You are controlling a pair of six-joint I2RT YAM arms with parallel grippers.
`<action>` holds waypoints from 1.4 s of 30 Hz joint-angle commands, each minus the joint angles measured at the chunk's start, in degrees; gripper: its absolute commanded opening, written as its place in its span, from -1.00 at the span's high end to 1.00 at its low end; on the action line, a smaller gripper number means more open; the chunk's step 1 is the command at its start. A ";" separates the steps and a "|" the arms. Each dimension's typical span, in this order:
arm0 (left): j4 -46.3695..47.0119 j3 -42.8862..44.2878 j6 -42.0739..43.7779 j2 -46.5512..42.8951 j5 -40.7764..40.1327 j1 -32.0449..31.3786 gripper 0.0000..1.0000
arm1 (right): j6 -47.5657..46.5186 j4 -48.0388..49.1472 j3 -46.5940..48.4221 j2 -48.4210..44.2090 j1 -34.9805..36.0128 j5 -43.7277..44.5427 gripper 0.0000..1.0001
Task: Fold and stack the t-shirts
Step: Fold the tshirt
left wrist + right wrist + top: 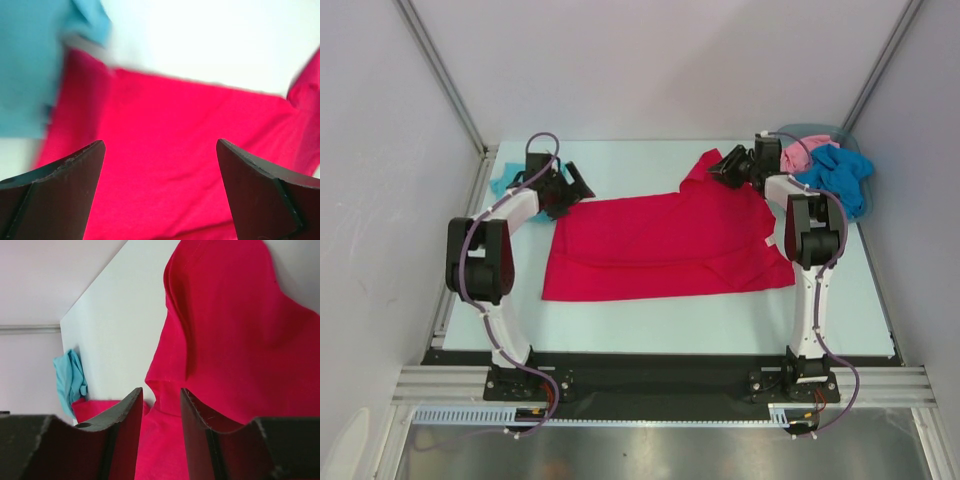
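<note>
A bright red t-shirt [660, 245] [170, 130] [225, 330] lies spread across the middle of the table. One sleeve is bunched at its far right corner. My left gripper [582, 185] [160, 145] hangs wide open over the shirt's far left edge with nothing between its fingers. My right gripper [718, 168] [161, 390] is at the bunched sleeve. Its jaws stand partly apart, and red cloth shows through the gap without being pinched. A light teal t-shirt [503, 185] [30, 65] [70, 380] lies crumpled at the far left, touching the red shirt's corner.
A grey bin [810, 128] at the far right corner holds a pink t-shirt [802, 152] and a deeper blue t-shirt [842, 175], which spills over its near side. White walls and metal posts close in the table [620, 320] on three sides.
</note>
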 commanded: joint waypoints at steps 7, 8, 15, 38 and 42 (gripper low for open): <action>-5.67 7.29 10.04 0.43 -4.63 4.66 -1.00 | 1.74 7.17 -1.16 1.01 0.36 -2.95 0.17; -5.58 7.64 10.48 1.39 -4.19 4.67 -1.00 | 1.83 7.52 -1.25 1.00 0.27 -3.03 0.17; -3.83 8.08 9.60 4.21 -1.38 4.67 -0.99 | 2.10 8.76 -2.30 0.65 0.01 -3.04 0.18; -5.76 19.15 10.83 13.44 0.65 2.56 -0.98 | 2.18 9.20 -1.42 3.55 -0.69 -1.89 0.17; -5.67 18.37 11.18 13.53 -0.32 1.85 -0.89 | 2.36 9.28 -1.43 3.82 -0.69 -1.37 0.18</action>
